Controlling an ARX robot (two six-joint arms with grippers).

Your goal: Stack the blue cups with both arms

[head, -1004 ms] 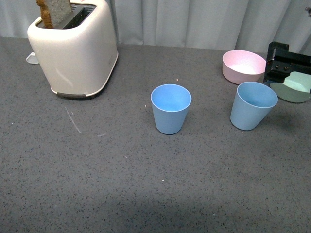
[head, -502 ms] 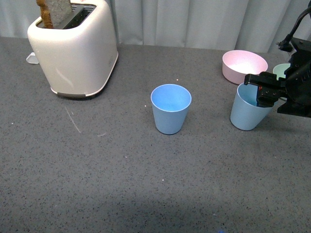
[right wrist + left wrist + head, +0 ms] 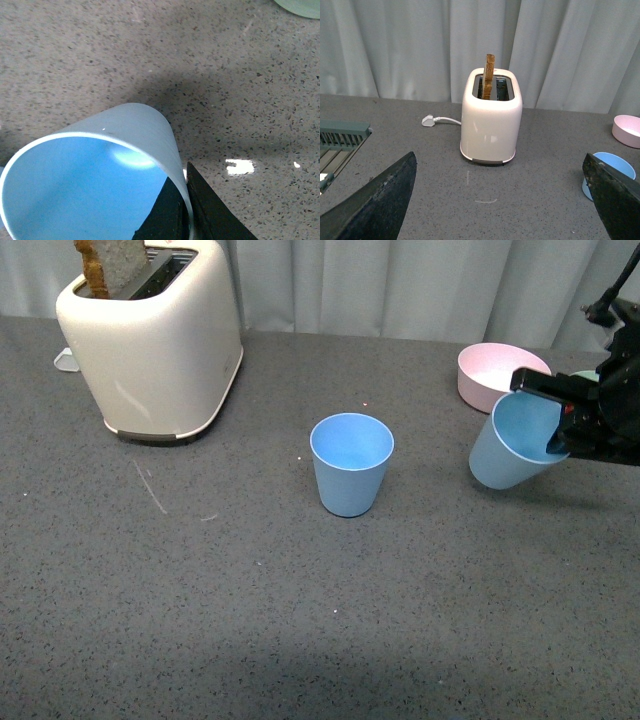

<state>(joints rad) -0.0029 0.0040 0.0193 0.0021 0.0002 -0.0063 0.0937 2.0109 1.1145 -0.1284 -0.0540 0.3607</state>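
One blue cup (image 3: 350, 475) stands upright and alone mid-table. The other blue cup (image 3: 505, 455) hangs tilted just off the table at the right, with its mouth toward the gripper. My right gripper (image 3: 560, 430) is shut on its rim. In the right wrist view the cup (image 3: 100, 170) fills the lower left. The gripper (image 3: 184, 200) pinches its wall, one finger inside and one outside. My left gripper (image 3: 498, 167) is open with nothing between its fingers. The upright cup (image 3: 607, 167) peeks out from behind one finger (image 3: 612, 200).
A cream toaster (image 3: 150, 340) with toast in its slot stands at the back left, with a white plug (image 3: 65, 360) beside it. A pink bowl (image 3: 495, 375) sits behind the held cup. A green bowl (image 3: 300, 5) lies nearby. A grey-green rack (image 3: 340, 140) shows in the left wrist view.
My right gripper moved from behind the right cup onto its rim and shut on it. The cup is now lifted slightly and tilted further. The middle cup has not moved.
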